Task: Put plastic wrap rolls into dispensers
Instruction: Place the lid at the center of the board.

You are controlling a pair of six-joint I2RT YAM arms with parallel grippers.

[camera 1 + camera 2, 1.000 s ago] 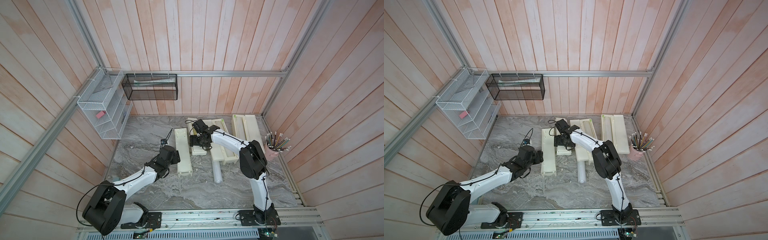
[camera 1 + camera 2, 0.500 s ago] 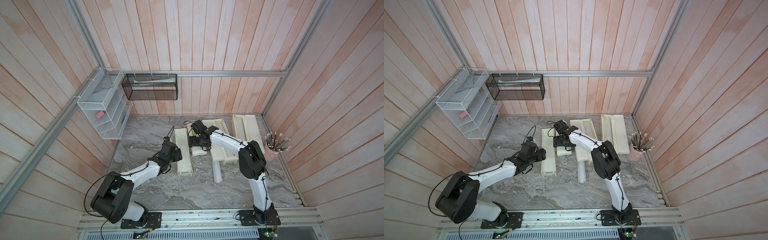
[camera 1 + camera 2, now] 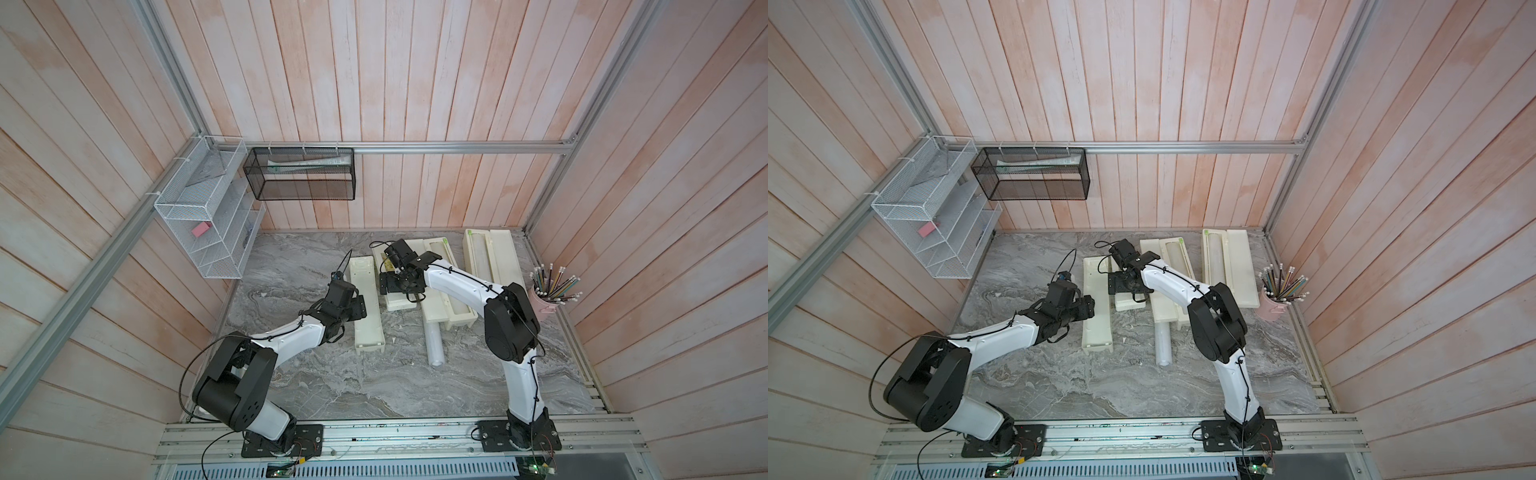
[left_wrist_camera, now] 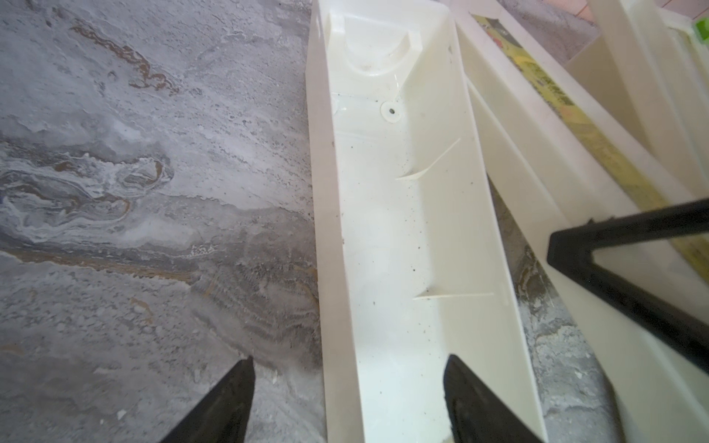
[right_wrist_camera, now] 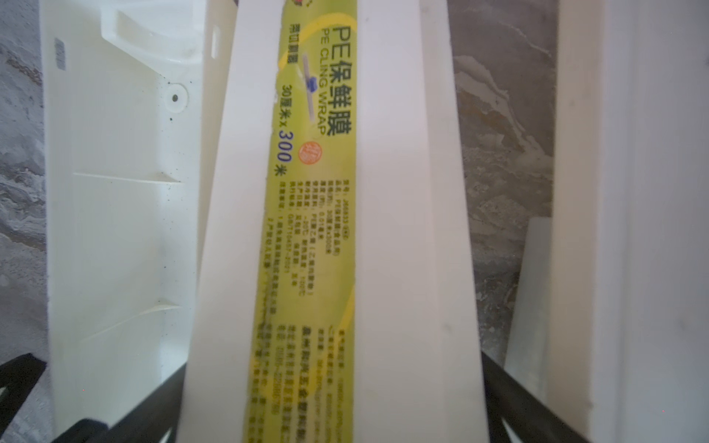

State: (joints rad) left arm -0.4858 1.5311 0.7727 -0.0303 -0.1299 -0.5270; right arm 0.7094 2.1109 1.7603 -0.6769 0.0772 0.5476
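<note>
- In both top views, a wood-panelled stall is seen around a grey marbled counter (image 3: 332, 386). The far dispenser (image 3: 500, 257), beside the pink pencil cup (image 3: 544, 305), and the middle dispenser (image 3: 459, 318) both appear to be loaded. A loose roll (image 3: 435, 349) lies on the counter, just beside the middle dispenser's near end.
- In a top view, the left hand (image 3: 362, 307) is set at the empty trough (image 3: 368, 332) of the third box. The right hand (image 3: 390, 284) is set at that box's lid (image 3: 401, 301).
- In the left wrist view, the fingers (image 4: 226, 406) are held apart, astride the trough's outer wall, and nothing is clamped. The trough is seen to be bare. That wall is best pinched or pressed down, so that the box is not dragged while the lid is worked.
- In the right wrist view, the lid and its yellow-green label (image 5: 310, 230) fill the gap between widely spread fingers (image 5: 529, 399). Whether the lid is clamped or merely flanked cannot be told.
- The lid is judged best laid fully back, clear of the trough, before the loose roll is fetched. The roll should then be lowered level, with its ends seated in the end cradles.
</note>
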